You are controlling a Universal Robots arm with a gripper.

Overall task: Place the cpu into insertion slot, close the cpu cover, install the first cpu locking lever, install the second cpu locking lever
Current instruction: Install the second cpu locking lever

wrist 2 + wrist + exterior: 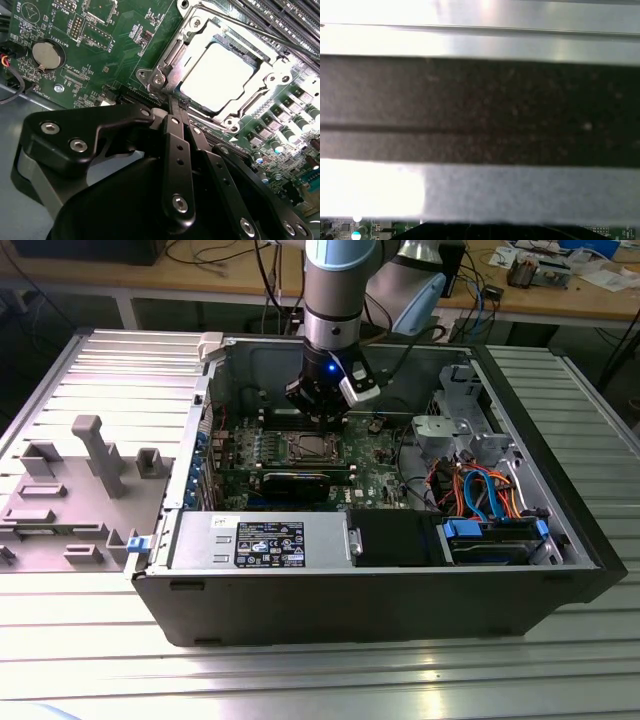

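Two steps looked done: in the second wrist view the cpu (216, 76) lay flat in the slot (245, 60), and the cover (197, 37) was down around it, its window framing the chip's bright top. A thin lever (260, 31) ran along the socket's far edge, but whether either lever was latched I could not tell, and the gripper (170, 102), fingers clenched together on nothing, had its tips at the socket's near corner. Room was tight there, with case (400, 590) walls around the board (375, 455) and sockets close beside.
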